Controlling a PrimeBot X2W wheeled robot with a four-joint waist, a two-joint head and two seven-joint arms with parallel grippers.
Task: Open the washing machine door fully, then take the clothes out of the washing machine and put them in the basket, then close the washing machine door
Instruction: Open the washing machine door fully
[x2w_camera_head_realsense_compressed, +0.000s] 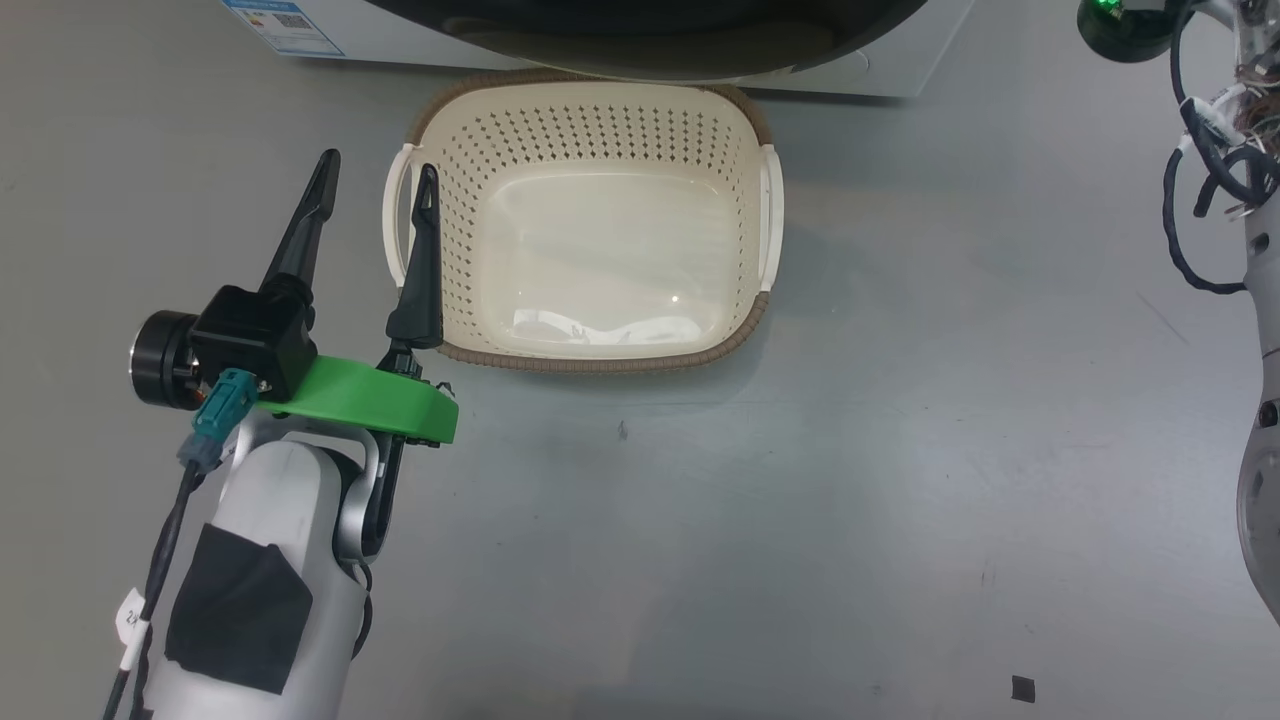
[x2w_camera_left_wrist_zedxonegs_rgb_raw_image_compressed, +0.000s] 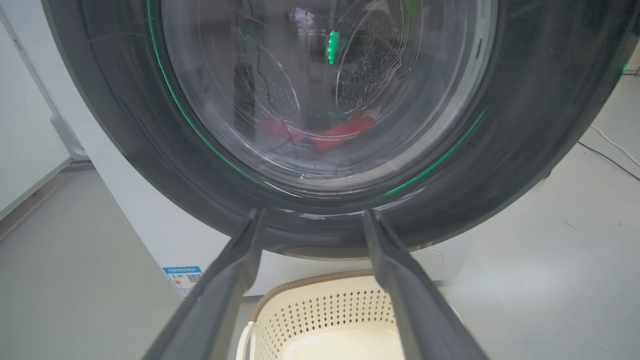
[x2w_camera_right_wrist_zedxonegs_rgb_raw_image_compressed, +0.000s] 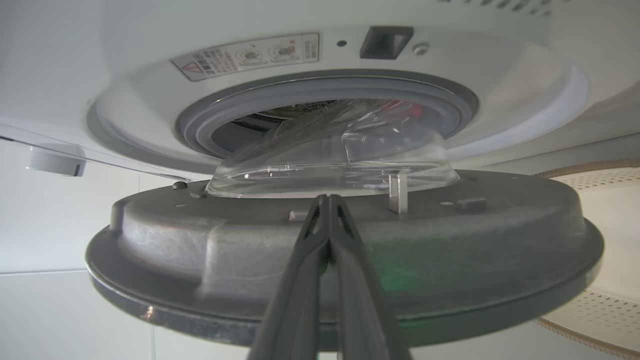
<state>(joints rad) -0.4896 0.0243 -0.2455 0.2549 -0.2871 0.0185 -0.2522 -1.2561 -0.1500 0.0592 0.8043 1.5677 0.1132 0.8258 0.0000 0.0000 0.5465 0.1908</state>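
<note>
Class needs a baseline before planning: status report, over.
Left fingers open beside empty basket. Right fingers shut at door, inner face. Door ajar, overhanging basket; clothes inside drum.

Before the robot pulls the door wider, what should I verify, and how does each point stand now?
1. Round black-rimmed washing machine door fully open: not ok, only ajar.
2. Right gripper shut, tips at that door's grey inner side: ok.
3. Cream perforated plastic basket empty: ok.
4. Left gripper open, empty, beside the basket: ok.
5. Red fabric clothes located: ok, behind the glass bowl.
6. Door swing clears the basket: cannot tell.
</note>
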